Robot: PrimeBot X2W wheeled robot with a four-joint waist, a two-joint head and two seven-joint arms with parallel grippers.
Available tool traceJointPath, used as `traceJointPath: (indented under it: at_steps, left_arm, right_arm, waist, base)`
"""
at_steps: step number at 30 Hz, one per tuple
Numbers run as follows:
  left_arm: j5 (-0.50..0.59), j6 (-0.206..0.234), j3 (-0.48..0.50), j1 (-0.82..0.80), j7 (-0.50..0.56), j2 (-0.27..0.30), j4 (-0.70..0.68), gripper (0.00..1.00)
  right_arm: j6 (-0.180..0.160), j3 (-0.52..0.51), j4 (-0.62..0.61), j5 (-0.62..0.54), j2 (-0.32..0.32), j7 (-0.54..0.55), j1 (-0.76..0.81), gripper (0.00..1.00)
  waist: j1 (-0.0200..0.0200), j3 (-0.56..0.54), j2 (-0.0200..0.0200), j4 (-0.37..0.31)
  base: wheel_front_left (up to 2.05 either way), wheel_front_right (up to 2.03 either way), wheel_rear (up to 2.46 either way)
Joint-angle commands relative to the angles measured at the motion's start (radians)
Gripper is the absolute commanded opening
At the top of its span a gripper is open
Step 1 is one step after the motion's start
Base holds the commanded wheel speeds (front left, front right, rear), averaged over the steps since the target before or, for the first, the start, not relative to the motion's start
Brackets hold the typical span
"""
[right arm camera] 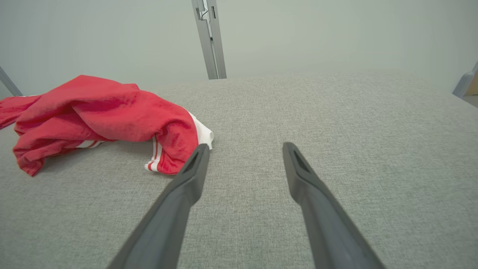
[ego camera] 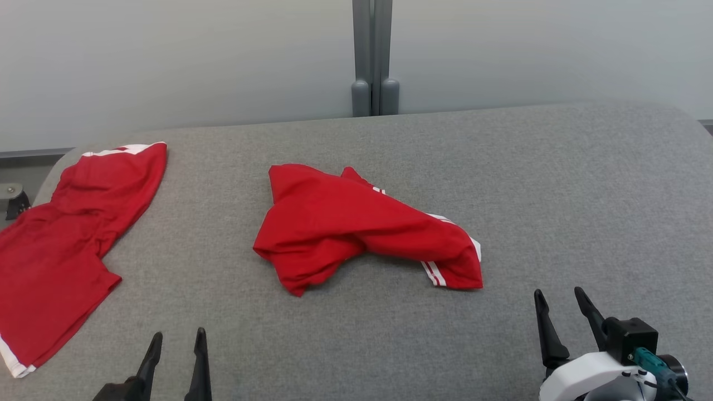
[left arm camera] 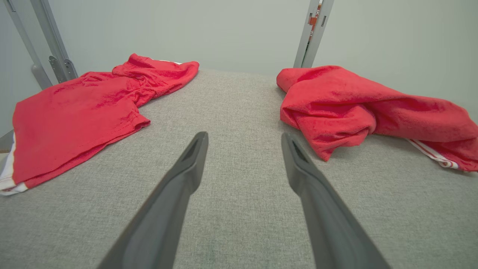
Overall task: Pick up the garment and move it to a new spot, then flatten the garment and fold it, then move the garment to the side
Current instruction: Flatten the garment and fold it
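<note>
You see the garment (ego camera: 356, 228) crumpled mid worktop (ego camera: 557, 184); every step looks undone. At 6 o'clock, your left tool (ego camera: 179, 332) and right tool (ego camera: 558, 290) stand apart, empty.

No words, brand marks, numbers or signs here that you can read, on any surface. The nearest thing to a label is a small orange patch (left arm camera: 318, 11) on the grey post (left arm camera: 310, 41) at the far side of the scene, seen from the left wrist. It is too small and blurred for you to make out any characters. The white stripes (ego camera: 434, 274) on the near right hem of the crumpled red garment (ego camera: 345, 223) are plain bands, not lettering.
</note>
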Motion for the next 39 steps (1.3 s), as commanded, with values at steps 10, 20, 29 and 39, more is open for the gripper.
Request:
traceJointPath:
  at_steps: [10, 20, 29, 39]
  left_arm:
    - [-0.080, -0.003, -0.194, -0.345, 0.013, 0.070, 0.174, 1.00]
    - [-0.268, -0.003, -0.327, -0.801, 0.266, 0.139, 0.414, 1.00]
    - [-0.370, -0.003, -0.376, -0.961, 0.372, 0.179, 0.579, 1.00]
    - [-0.502, -0.003, -0.397, -1.033, 0.371, 0.208, 0.623, 1.00]
  right_arm:
    - [0.000, 0.037, -0.028, -0.006, -0.001, -0.003, -0.086, 1.00]
    - [0.000, 0.089, -0.059, -0.005, 0.000, -0.003, -0.194, 1.00]
    - [0.000, 0.107, -0.059, -0.011, 0.001, -0.003, -0.228, 1.00]
    - [0.000, 0.127, -0.050, -0.014, 0.001, -0.003, -0.233, 1.00]
  waist:
    - [0.0000, 0.138, -0.0001, -0.043]
    - [0.0000, 0.339, -0.0001, -0.103]
    - [0.0000, 0.387, -0.0001, -0.127]
    - [0.0000, 0.382, -0.0001, -0.133]
  base:
    - [0.00, 0.00, 0.00]
    - [0.00, 0.00, 0.00]
    - [0.00, 0.00, 0.00]
    - [0.00, 0.00, 0.00]
